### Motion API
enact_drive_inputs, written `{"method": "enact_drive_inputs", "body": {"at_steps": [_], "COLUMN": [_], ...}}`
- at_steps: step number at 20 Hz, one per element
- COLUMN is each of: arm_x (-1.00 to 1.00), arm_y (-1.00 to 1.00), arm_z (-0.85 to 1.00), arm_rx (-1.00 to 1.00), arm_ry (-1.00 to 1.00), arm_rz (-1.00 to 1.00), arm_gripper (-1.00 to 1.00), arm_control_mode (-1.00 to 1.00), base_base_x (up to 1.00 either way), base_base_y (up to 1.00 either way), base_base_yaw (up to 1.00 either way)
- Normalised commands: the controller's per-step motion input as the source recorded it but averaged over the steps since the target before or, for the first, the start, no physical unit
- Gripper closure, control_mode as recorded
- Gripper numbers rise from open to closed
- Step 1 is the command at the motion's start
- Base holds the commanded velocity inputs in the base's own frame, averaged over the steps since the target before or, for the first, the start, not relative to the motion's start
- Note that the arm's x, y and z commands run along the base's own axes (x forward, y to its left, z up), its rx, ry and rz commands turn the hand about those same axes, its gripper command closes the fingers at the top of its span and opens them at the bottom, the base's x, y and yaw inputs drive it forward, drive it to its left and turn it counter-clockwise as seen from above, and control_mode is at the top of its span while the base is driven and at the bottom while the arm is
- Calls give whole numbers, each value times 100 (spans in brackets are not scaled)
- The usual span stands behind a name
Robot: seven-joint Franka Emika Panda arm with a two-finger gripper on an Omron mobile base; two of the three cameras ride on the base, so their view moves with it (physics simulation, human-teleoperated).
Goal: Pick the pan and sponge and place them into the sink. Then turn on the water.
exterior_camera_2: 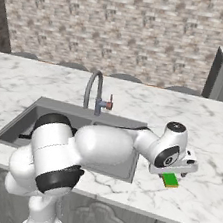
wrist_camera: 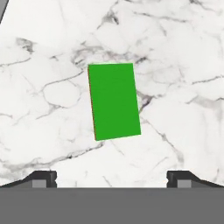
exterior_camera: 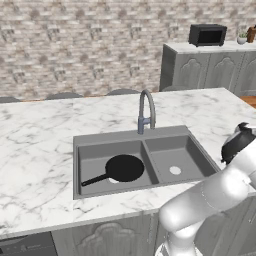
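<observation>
The black pan [exterior_camera: 122,168] lies flat in the left basin of the grey sink [exterior_camera: 125,136], its handle pointing to the front left. On the marble to the right of the sink [exterior_camera_2: 58,106] sits the green sponge [exterior_camera_2: 170,180], with a yellow edge showing along its side. My gripper [exterior_camera_2: 174,174] hangs just above it, pointing down. In the hand view the sponge [wrist_camera: 113,101] lies centred below my open gripper [wrist_camera: 111,180], whose fingertips [wrist_camera: 43,178] stand wide apart, clear of it. No water runs from the arched faucet [exterior_camera: 145,112].
My own arm crosses over the right basin in the right base view and hides most of the sink's inside. A microwave [exterior_camera: 207,35] and a small plant [exterior_camera: 242,37] stand on the grey cabinet at the back right. A brick wall runs behind the island.
</observation>
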Motion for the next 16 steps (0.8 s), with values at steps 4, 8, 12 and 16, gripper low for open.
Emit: {"method": "enact_drive_inputs", "body": {"at_steps": [4, 8, 12, 16], "arm_x": [5, 0, 0, 0], "arm_y": [0, 0, 0, 0], "arm_z": [-28, -3, 0, -10], "arm_rx": [0, 1, 1, 0], "arm_ry": [9, 1, 0, 0], "arm_rz": [1, 3, 6, 4], "arm_gripper": [-100, -100, -100, -100], "arm_control_mode": [-100, -100, -100, -100], "base_base_x": [0, 0, 0, 0], "base_base_y": [0, 0, 0, 0], "base_base_yaw": [0, 0, 0, 0]}}
